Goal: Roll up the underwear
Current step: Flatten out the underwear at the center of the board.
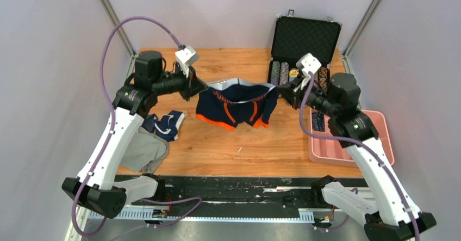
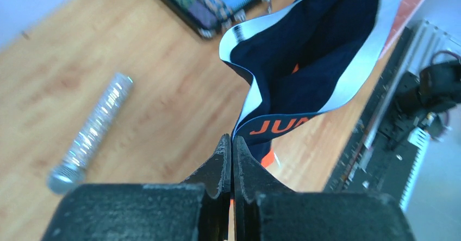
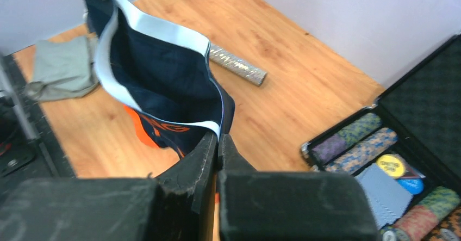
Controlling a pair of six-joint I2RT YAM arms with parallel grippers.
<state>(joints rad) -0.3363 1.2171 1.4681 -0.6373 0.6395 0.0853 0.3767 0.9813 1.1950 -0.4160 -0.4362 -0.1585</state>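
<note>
The navy underwear (image 1: 236, 106) with orange trim and a pale waistband hangs stretched above the middle of the table, held by its waistband ends. My left gripper (image 1: 199, 88) is shut on the left end, and the left wrist view shows the gripper (image 2: 232, 141) pinching the waistband (image 2: 282, 125). My right gripper (image 1: 279, 92) is shut on the right end, and the right wrist view shows the gripper (image 3: 218, 138) clamping the cloth (image 3: 163, 78). A second underwear (image 1: 166, 123), navy with white stripes, lies crumpled on the table beside the left arm.
A flat grey cloth (image 1: 145, 150) lies at the table's front left. An open black case of poker chips (image 1: 305, 41) stands at the back right. A pink tray (image 1: 326, 149) sits at the right edge. A silvery cylinder (image 2: 90, 133) lies on the wood behind the hanging cloth.
</note>
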